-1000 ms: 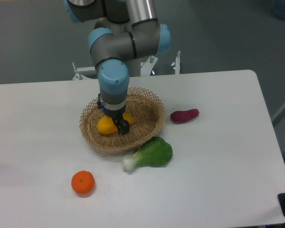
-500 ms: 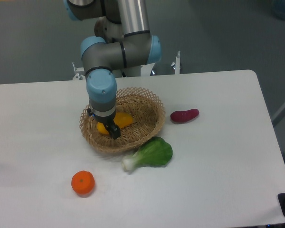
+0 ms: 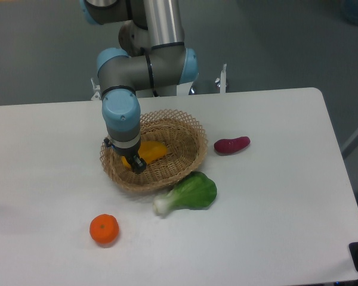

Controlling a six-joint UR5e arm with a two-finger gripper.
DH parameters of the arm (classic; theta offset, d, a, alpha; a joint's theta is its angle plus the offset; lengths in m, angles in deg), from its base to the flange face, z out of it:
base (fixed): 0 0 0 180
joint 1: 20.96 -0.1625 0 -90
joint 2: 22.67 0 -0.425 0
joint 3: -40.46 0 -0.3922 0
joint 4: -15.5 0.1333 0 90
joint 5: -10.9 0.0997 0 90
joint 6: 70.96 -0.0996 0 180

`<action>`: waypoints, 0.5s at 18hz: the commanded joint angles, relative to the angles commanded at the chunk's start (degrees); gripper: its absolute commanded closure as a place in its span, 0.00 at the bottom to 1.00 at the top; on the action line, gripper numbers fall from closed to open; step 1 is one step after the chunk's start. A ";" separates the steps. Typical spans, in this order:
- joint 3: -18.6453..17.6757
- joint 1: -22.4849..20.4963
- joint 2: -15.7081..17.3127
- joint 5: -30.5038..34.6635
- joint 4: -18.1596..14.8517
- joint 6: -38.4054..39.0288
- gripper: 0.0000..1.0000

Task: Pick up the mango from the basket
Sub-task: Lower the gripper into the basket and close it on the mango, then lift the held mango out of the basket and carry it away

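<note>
Yellow-orange mango (image 3: pixel 151 149) lies in the basket (image 3: pixel 188 128), long axis running right and slightly up from the fingers (image 3: pixel 135 163), which sit at its left end; their opening is hidden.

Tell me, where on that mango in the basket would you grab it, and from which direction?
Probably across its narrow middle, coming from above. The mango lies flat and lengthwise in the basket, whose raised rim blocks any sideways approach. The gripper sits over its left end, jaws hidden.
</note>
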 joint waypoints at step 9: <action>5.35 -4.13 1.93 -0.09 -4.04 -0.18 0.56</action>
